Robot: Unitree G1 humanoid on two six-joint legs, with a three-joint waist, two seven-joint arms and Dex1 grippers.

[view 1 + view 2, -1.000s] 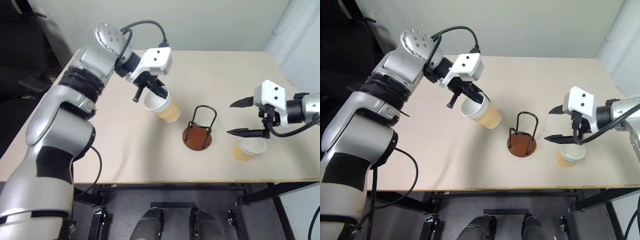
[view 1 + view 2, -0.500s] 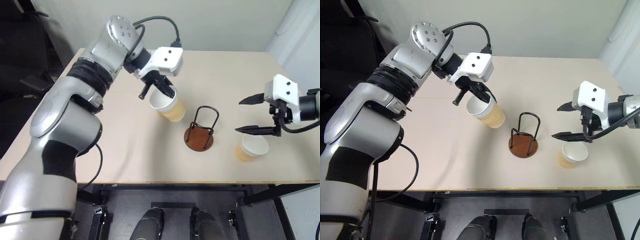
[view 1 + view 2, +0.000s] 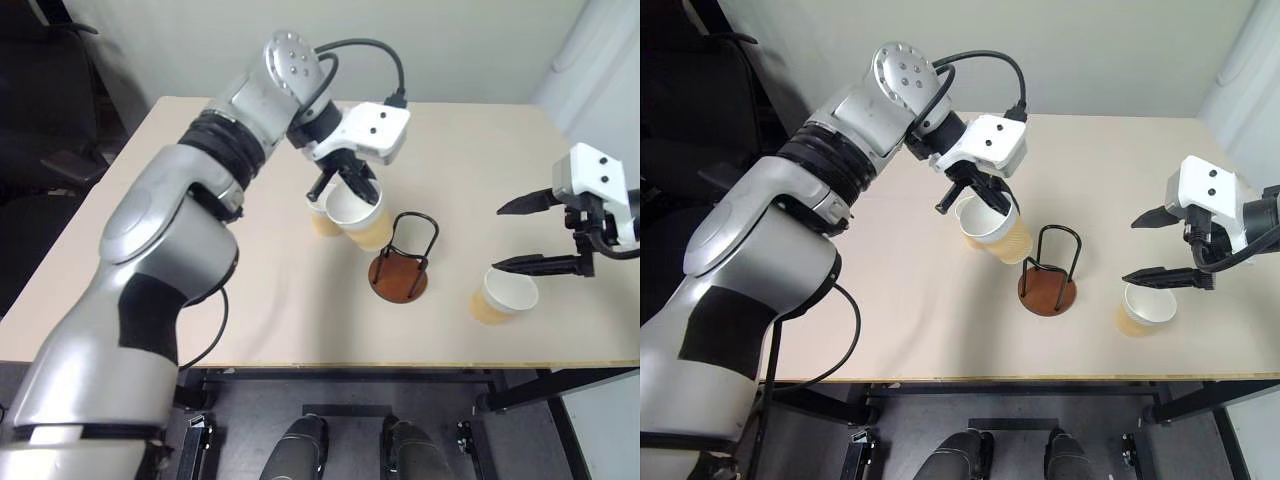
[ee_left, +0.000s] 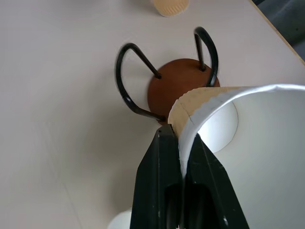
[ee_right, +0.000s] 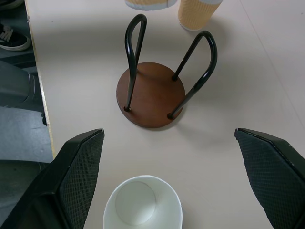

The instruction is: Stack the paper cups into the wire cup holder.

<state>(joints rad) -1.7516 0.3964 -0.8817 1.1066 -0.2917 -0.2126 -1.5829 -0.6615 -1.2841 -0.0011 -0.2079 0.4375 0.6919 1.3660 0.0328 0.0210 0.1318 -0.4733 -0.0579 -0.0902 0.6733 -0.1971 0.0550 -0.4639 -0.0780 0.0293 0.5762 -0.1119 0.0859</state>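
Near the front edge of the table (image 3: pixel 120 300) stands 1 paper cup (image 3: pixel 504 295), mouth up. The right gripper (image 3: pixel 540 235) hangs just over it with its 2 fingers spread wide, holding nothing. A bit farther back stands the wire cup holder (image 3: pixel 400 262). The left gripper (image 3: pixel 980 195) pinches the rim of a second cup (image 3: pixel 998 232), held in the air beside the holder. Behind it, a third cup (image 3: pixel 322 218) stands on the table.

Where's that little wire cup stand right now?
The wire cup holder stands empty mid-table, between the cup in the left hand and another cup.
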